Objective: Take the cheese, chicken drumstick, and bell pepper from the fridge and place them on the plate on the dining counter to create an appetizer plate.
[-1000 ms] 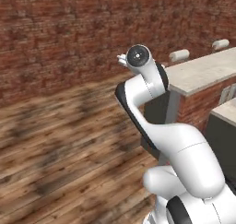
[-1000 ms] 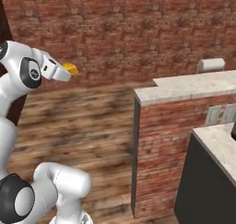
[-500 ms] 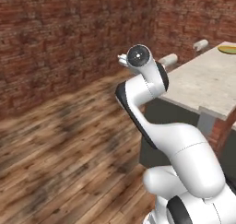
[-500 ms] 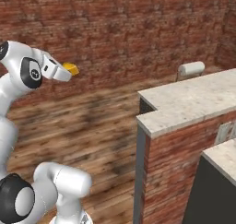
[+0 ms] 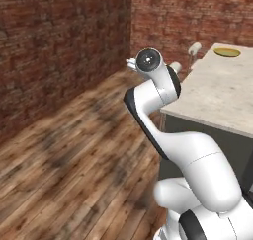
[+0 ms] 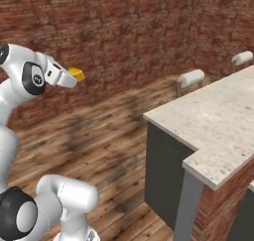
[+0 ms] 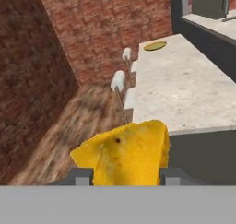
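Brick walls close off the far side of the room, with wooden plank flooring below and the dining counter (image 5: 217, 93) running along your right in the left base view, a long speckled stone slab on a dark base. Two pale cylindrical stool-like objects (image 6: 191, 78) stand just beside its long edge.

Your gripper (image 7: 123, 176) is carried high over open floor, well apart from the counter. Its fingers (image 7: 80, 176) are pinching the cheese (image 7: 123, 155), a yellow-orange wedge that sits between the two tips and projects forward beyond them. The right base view confirms it: the cheese (image 6: 76, 74) protrudes from the end of the hand. The grip looks secure, though you cannot verify how deep the wedge sits between the pads.

The plate (image 7: 155, 45), with its yellow-orange rim, lies flat near the far end of the counter. In the hand view it sits ahead of the cheese and slightly to the right, with nearly the full length of the slab between the near counter edge and the dish. In the left base view the plate (image 5: 227, 52) is likewise at the far end.

Assessment: you are in the transport step for the first item. The coming move depends on closing that distance along the counter's length before any lowering.
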Motion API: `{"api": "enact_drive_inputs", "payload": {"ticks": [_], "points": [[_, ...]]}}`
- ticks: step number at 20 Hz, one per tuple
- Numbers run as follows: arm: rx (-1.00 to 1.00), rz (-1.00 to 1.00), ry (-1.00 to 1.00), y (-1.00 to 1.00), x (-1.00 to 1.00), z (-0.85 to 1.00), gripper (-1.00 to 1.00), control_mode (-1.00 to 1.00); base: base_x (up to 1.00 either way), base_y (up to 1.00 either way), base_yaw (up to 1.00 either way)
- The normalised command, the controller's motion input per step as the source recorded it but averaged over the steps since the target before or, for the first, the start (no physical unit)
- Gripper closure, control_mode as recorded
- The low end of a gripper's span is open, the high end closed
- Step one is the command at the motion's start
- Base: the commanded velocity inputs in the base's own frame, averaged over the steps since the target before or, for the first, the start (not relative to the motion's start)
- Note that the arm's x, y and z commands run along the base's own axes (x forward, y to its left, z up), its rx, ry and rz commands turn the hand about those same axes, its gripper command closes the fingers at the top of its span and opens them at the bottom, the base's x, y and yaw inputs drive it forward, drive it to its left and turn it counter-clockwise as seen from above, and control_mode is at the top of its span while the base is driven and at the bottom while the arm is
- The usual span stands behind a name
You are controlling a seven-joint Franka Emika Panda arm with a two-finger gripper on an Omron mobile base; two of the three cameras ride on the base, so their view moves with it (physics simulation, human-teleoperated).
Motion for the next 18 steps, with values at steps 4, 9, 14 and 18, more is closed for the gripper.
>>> {"api": "enact_drive_inputs", "payload": {"ticks": [4,9,14,18], "points": [[0.00,0.00,0.00,0.00,0.00,0.00,1.00,1.00,1.00,0.99,-0.44],[0.00,0.00,0.00,0.00,0.00,0.00,1.00,1.00,1.00,0.88,-0.50],[0.00,0.00,0.00,0.00,0.00,0.00,1.00,1.00,1.00,0.90,-0.51],[0.00,0.00,0.00,0.00,0.00,0.00,1.00,1.00,1.00,0.84,-0.53]]}}
